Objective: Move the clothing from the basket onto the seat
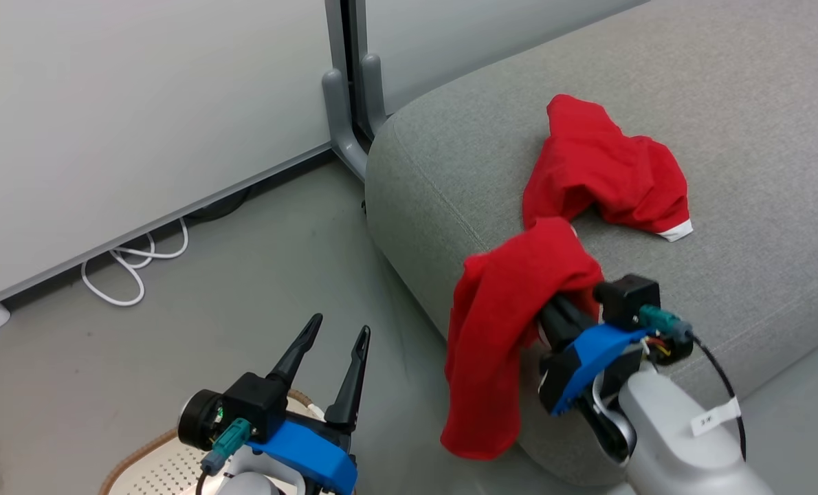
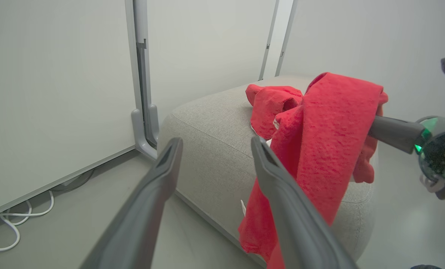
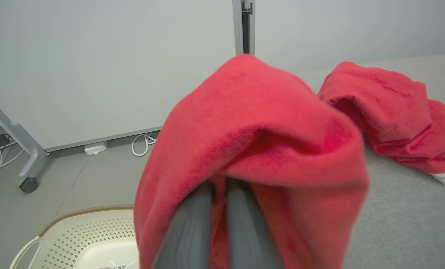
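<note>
Far left on the floor, white cable (image 1: pixel 126 302): looped loosely along the foot of the pale wall panel, nothing fancy.

basket (image 3: pixel 95 228): down on the grey floor at the bottom edge of the head view, mostly tucked under the left arm. Cream, perforated, brown woven-look rim, pale handle off to one side in the right wrist view.

left gripper (image 1: pixel 341 324): parked above the basket, spread wide open, holding nothing. Aimed toward the seat's corner in the left wrist view, well short of any cloth.

grey frame post (image 1: pixel 344 103): upright between two wall panels, curved foot on the floor just beside the seat's far left corner.

first red garment (image 1: pixel 498 323): draped over the right gripper's fingers and pinched there. Upper end up at the seat's front edge, touching or just beside the other one, honestly can't tell which. Rest hanging down past the rounded front edge, bottom end near the floor, contact hard to call.

right gripper (image 1: pixel 566 313): clamped on that first red garment at the seat's front edge. Fingertips buried in cloth, fingers (image 3: pixel 192 231) nearly together in the right wrist view, fold of red squeezed between.

seat (image 1: pixel 759 137): big light-grey cushion with rounded edges and a seam near the front, across the whole right side of the head view.

second red garment (image 1: pixel 608 168): already up on the seat, crumpled in a heap, free of both grippers, bit of white trim poking out at its right corner.
</note>
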Tool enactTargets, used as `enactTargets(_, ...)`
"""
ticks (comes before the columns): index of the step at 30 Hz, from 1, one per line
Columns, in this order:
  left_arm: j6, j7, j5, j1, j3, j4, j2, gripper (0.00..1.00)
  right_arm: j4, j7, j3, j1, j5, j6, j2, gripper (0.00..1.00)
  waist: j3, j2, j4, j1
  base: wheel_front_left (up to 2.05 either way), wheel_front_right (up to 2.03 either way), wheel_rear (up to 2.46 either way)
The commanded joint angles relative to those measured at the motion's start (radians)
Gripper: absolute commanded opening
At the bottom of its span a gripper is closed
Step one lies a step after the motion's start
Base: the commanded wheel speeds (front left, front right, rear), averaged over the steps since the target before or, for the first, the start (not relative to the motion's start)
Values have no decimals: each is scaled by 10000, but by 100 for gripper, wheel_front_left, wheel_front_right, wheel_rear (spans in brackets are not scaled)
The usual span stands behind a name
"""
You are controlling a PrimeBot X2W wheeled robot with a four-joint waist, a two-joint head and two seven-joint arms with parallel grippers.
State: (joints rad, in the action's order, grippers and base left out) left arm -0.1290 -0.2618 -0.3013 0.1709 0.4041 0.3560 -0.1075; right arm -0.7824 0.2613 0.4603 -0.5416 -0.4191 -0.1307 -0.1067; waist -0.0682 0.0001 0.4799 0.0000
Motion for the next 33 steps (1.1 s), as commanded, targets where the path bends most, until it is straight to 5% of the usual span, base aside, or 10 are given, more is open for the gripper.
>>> enactTargets(1,-23,-47,-62,178,8,-56,-101,100,157,-3,14,-314,-110,-1,-72,0,-112,-1,-32,0,0,0,0)
enactTargets(14,-23,-47,183,961,231,-630,-504,100,1159,-894,-1503,-3297,-489,-1,-1656,0,-1550,-1,-462,0,0,0,0)
enactTargets(22,-23,-47,423,1753,367,-993,-992,100,2425,-1914,-3341,-4854,659,-1,-2984,0,-2993,-1,-708,0,0,0,0)
enactTargets(33,-23,-47,765,2791,702,-1373,-1646,100,3743,-1415,-6257,-5833,2043,-1,-4104,0,-5350,-1,-1074,0,0,0,0)
